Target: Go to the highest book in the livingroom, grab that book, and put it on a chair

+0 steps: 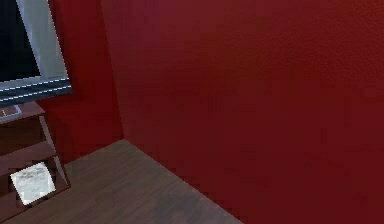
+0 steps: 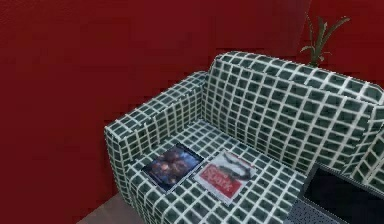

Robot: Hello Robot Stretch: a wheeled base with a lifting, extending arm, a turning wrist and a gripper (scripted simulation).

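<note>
Arm side view is showing a dark blue book (image 2: 172,166) and a red book (image 2: 226,174) lying flat, covers up, side by side on the seat of a green-and-white checked sofa (image 2: 290,110), blue one on the left. Both are sitting corner-on to the near edge, and honestly I can't tell the long axis. A plant (image 2: 322,40) is poking up far right. Can't tell the gripper's state either.

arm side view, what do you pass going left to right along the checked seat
checked armrest → dark-covered book → red-covered book → dark flat thing at the bottom right corner
</note>
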